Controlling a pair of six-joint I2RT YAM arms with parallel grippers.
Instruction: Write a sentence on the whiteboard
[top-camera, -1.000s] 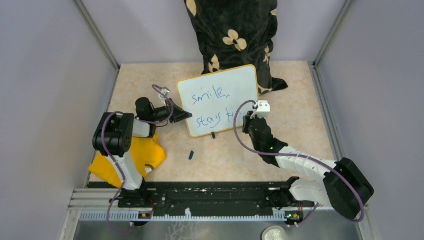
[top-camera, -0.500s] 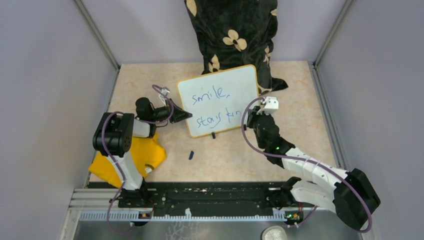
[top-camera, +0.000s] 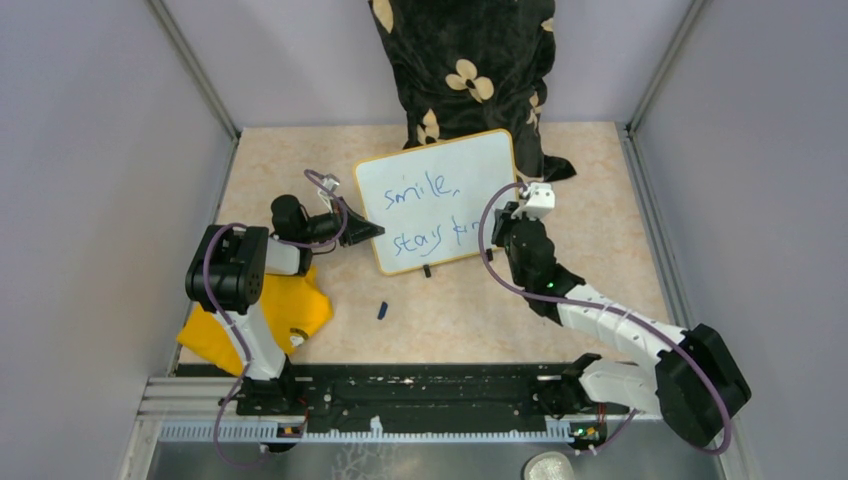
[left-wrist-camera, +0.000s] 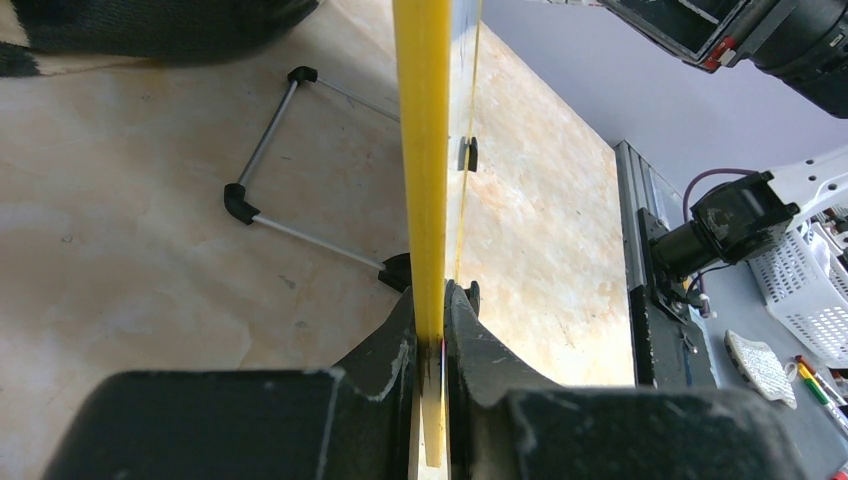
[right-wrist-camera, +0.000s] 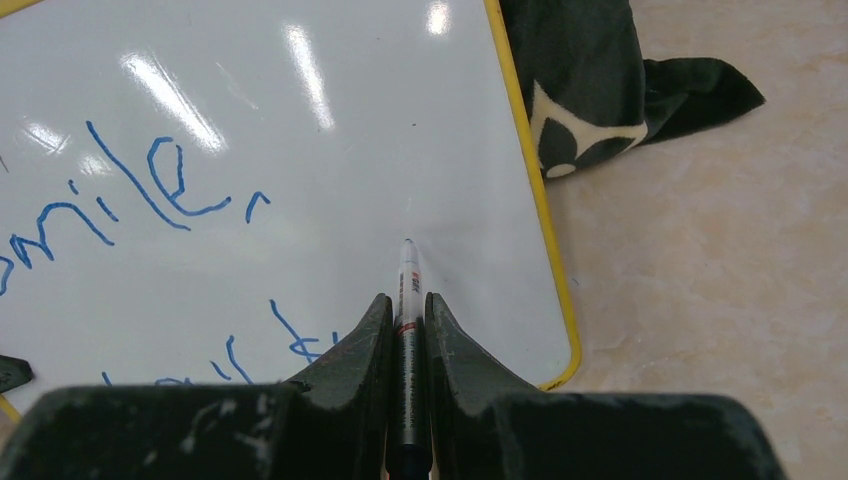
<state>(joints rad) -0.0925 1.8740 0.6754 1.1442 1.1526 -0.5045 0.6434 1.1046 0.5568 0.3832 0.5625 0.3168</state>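
The whiteboard (top-camera: 485, 165) is standing propped on the desk (top-camera: 600, 210), toward the far edge and about midway between the left and right edges. Its white face is tilting up toward the overhead camera. A wire stand (left-wrist-camera: 237, 202) with black ends is sitting just behind it.

The left fingers (left-wrist-camera: 400, 340) are pinching the board's yellow rim at its left edge, one on each side, closed on it.

The sentence (top-camera: 424, 190) is showing in blue on two lines. "smile," is sitting above, and below it "stay" and a few more letters, the last of them running under the right arm.

The right fingers (right-wrist-camera: 375, 330) are clamping a marker (right-wrist-camera: 407, 285). Its tip is pointing at the bare white area right of "smile," near the board's right rim; whether it is touching the surface I cannot tell.

A dark flowered cloth (top-camera: 465, 70) is lying behind the board at the far edge. A yellow cloth (top-camera: 295, 310) is lying near the near left corner, partly under the left arm. A small dark blue piece (top-camera: 382, 310) is resting on the desk in front of the board, apart from it.
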